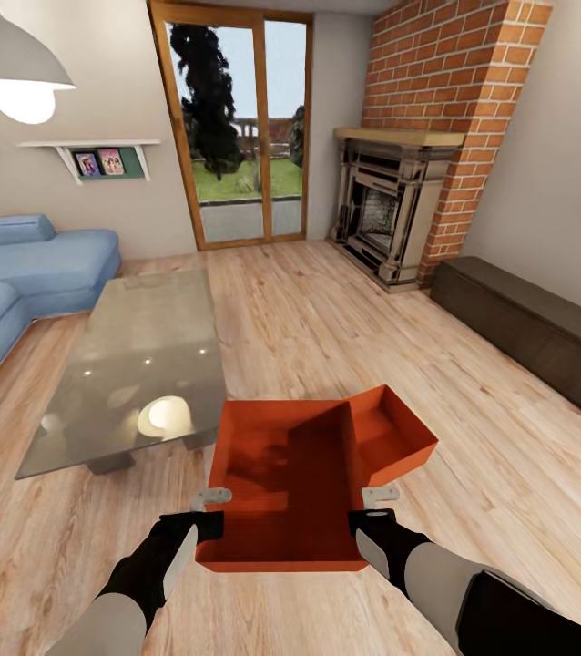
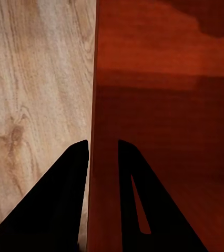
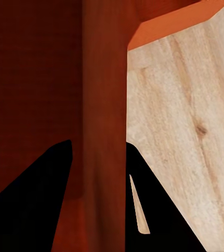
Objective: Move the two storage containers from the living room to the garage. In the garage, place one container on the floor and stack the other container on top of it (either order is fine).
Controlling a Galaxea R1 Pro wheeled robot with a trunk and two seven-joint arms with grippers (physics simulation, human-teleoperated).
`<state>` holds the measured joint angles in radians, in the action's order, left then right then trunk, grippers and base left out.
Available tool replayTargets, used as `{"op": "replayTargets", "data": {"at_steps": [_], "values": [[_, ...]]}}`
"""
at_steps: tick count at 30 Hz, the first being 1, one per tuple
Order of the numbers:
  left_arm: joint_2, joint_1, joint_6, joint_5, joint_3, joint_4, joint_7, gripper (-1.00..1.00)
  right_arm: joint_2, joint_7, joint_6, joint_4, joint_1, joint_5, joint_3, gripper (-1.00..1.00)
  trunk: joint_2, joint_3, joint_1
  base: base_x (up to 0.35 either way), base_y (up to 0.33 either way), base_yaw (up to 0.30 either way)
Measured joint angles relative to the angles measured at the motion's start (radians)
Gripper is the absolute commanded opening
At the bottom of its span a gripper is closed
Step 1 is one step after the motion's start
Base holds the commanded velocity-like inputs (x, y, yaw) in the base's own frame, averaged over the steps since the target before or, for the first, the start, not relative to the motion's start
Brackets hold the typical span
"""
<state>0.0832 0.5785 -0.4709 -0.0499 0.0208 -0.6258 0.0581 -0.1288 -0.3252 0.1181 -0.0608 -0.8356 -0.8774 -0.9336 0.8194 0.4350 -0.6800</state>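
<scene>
With each gripper, left (image 1: 210, 507) and right (image 1: 374, 503), pinching a side wall of the near bin (image 1: 281, 492), the second bin (image 1: 391, 437) beside it could get knocked if the near bin tilts.

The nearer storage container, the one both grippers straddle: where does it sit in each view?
Head view: nearer storage container, bottom centre, between both grippers.
Left wrist view: its wall runs up between the left gripper's fingers, interior beside it.
Right wrist view: its wall between the right gripper's fingers.
Shared landmark: light wood plank floor.

Second container (image 1: 391, 437) (half behind the first (image 1: 281, 492))
</scene>
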Motion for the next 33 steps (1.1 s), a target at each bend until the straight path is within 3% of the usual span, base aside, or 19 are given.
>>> {"op": "replayTargets", "data": {"at_steps": [30, 33], "values": [[0.0, 0.0, 0.0, 0.001, 0.0, 0.001, 0.0, -1.0, 0.0, 0.001, -0.001, 0.001, 0.001, -0.002, -0.001, -1.0, -0.21, -0.1, 0.115, 0.0, 0.0, 0.0], [0.0, -0.001, 0.0, 0.002, -0.002, 0.003, 0.0, -1.0, 0.001, 0.001, -0.002, -0.001, 0.006, 0.011, 0.014, -1.0, -0.231, -0.114, 0.127, 0.0, 0.0, 0.0]]}}
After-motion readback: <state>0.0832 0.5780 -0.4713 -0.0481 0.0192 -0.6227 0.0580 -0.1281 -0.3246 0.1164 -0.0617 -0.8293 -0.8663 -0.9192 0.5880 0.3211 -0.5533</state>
